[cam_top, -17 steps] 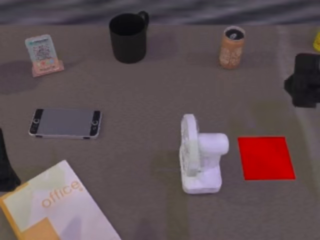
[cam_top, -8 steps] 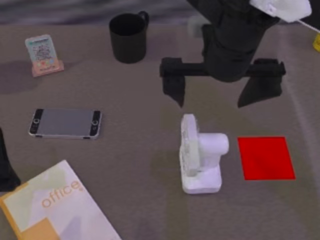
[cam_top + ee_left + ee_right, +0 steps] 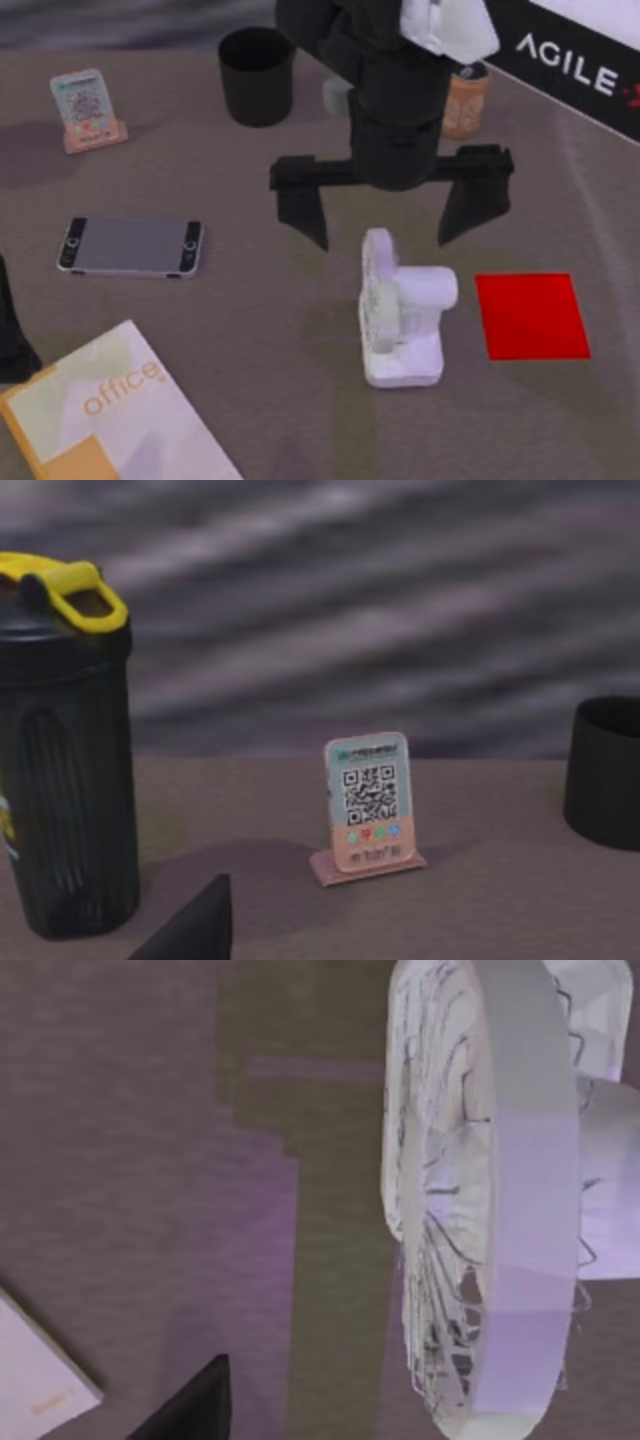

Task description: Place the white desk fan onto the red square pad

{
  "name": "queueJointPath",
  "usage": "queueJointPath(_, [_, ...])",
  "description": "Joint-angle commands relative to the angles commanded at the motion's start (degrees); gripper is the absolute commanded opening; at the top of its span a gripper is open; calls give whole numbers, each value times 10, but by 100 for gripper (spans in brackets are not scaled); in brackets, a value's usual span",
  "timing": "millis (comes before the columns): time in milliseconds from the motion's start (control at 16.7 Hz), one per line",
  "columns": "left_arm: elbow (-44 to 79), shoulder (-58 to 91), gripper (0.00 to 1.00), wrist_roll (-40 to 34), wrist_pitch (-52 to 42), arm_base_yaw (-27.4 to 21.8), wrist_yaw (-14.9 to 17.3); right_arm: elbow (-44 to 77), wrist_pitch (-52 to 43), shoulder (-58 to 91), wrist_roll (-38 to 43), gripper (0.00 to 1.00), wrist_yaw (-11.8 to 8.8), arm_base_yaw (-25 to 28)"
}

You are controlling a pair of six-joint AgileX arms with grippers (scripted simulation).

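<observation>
- The right gripper (image 3: 383, 225), a black two-finger hand on the AgileX arm reaching in from the far right, hangs above the table just behind the fan, its fingers spread wide and holding nothing.
- The white desk fan (image 3: 402, 310), an all-white plastic piece with round flat grille, cylindrical motor housing and square base, stands upright right of the table's centre; the red square pad (image 3: 531, 316), thin and flat, lies just to its right, not touching it.
- Judging by its look, the fan is light and rigid, with smooth plastic that may slip; the thin grille seems the weakest part.
- The motor housing or the neck above the base looks the soundest place to grip, with the fingers astride it.
- The left gripper sits parked at the left edge; whether it is open I cannot tell.
- Only the top view shows fan, pad and hand together, plus the black mug (image 3: 257, 75) and grey phone (image 3: 131, 246).
- The right wrist view gives the grille's (image 3: 480, 1190) rim and spokes up close.
- The left wrist view alone shows a black bottle with yellow lid (image 3: 62, 750) beside the QR-code stand (image 3: 368, 808).
</observation>
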Motion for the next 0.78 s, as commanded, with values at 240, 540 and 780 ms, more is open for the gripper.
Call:
queueJointPath(240, [0,0,100,0,0,0,0,-11,11,-2,-1,100,0,-2])
queueJointPath(540, [0,0,100,0,0,0,0,-101,93,-7,0,100,0,0])
queueJointPath(780, [0,0,100,0,0,0,0,-126,118,-8,1,100,0,1])
